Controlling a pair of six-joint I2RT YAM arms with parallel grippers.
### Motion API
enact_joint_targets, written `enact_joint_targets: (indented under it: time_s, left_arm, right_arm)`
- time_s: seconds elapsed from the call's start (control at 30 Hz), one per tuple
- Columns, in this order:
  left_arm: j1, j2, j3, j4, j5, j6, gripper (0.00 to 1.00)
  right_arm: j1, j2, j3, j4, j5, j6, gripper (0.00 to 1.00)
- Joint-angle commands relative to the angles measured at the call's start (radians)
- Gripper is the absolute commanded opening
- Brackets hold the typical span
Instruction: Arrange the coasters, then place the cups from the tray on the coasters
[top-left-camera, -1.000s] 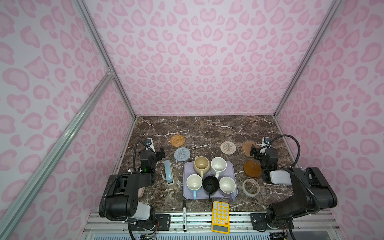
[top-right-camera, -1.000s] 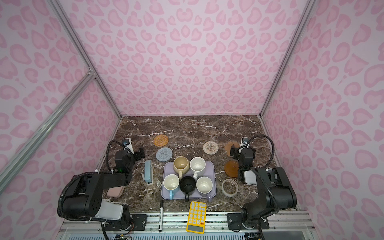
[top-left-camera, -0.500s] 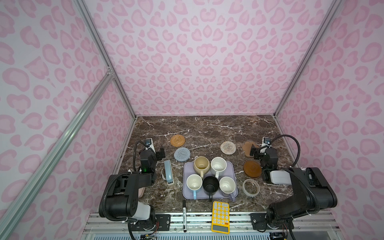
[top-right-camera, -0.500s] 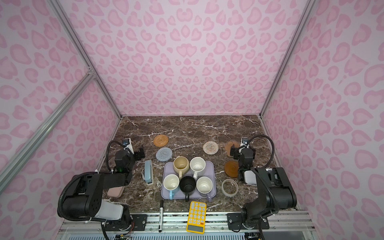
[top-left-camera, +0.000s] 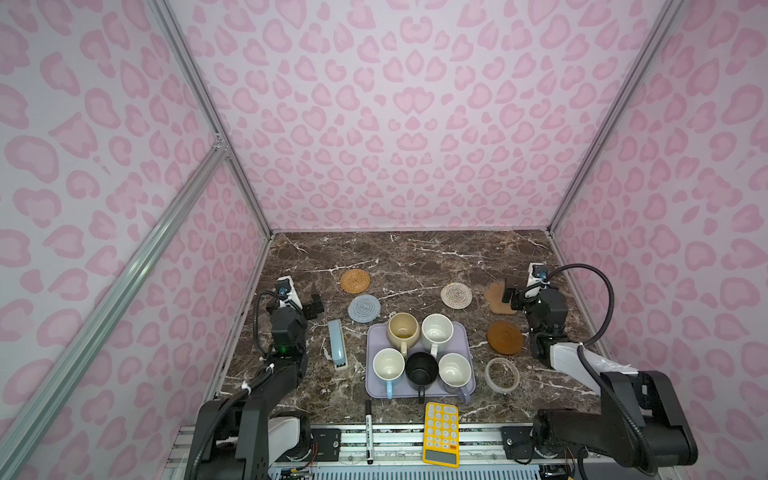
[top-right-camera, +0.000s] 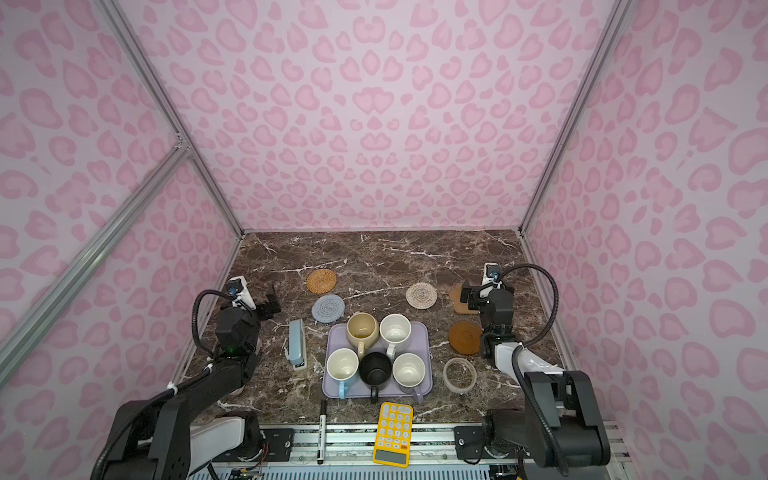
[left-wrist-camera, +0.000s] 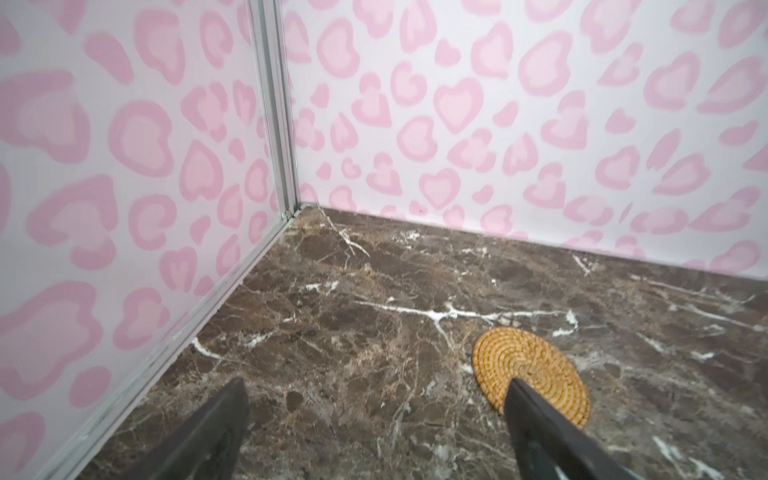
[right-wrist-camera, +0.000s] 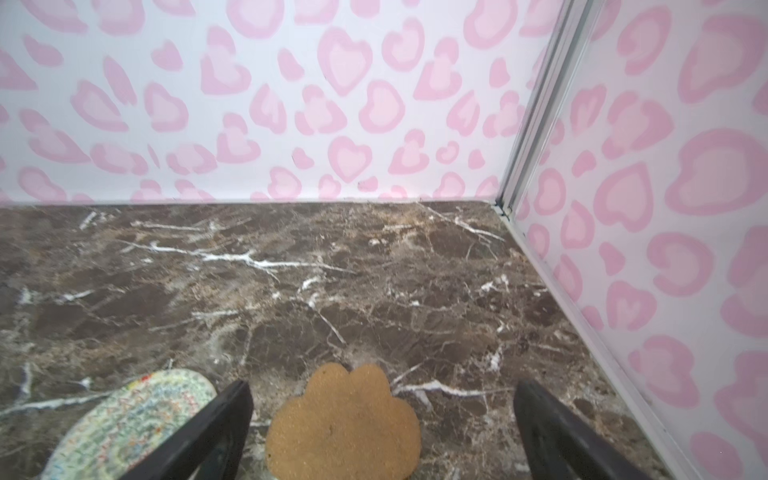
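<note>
The left gripper (left-wrist-camera: 376, 415) is hovering released, jaws spread and empty, just beside the orange coaster (top-left-camera: 355, 281), while the grey-blue coaster (top-left-camera: 364, 308) is lying close to the tray (top-left-camera: 375, 388). The five cups (top-left-camera: 422, 368) are standing packed together on that tray, at the middle front. Rightward, the cream coaster (top-left-camera: 456, 295), flower coaster (right-wrist-camera: 345, 419) and amber coaster (top-left-camera: 505, 337) are lying apart, with the right gripper (right-wrist-camera: 380, 399) gaping empty over the flower one. Thin mats are likely to slip from a pinch, and wide jaws risk knocking the crowded cups. The handles are mostly pointing frontward, and the tray's long axis is running left to right.
</note>
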Motion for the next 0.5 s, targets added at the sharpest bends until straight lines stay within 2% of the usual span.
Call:
enact_joint_targets:
  time_s: [0.0, 0.13, 0.2, 0.33, 0.43, 0.47]
  left_arm:
    - [-0.002, -0.113, 0.008, -0.117, 0.062, -0.041, 0.97]
    - [-0.002, -0.248, 0.038, -0.204, 0.168, -0.125, 0.97]
    - [-0.002, -0.307, 0.044, -0.221, 0.178, -0.192, 0.97]
    - [-0.002, -0.372, 0.117, -0.370, 0.145, -0.370, 0.97]
    - [-0.002, -0.339, 0.219, -0.573, 0.127, -0.503, 0.97]
    - [-0.002, -0.313, 0.244, -0.599, 0.142, -0.514, 0.97]
  right_arm:
    - [0.002, -0.076, 0.048, -0.203, -0.051, 0.028, 1.00]
    - [0.001, -0.169, 0.141, -0.414, -0.031, 0.154, 1.00]
    - [0.000, -0.205, 0.171, -0.461, -0.072, 0.201, 1.00]
    - [-0.005, -0.271, 0.205, -0.597, -0.081, 0.420, 1.00]
    - [-0.005, -0.294, 0.161, -0.496, -0.184, 0.483, 1.00]
    - [-0.001, -0.283, 0.171, -0.488, -0.228, 0.488, 1.00]
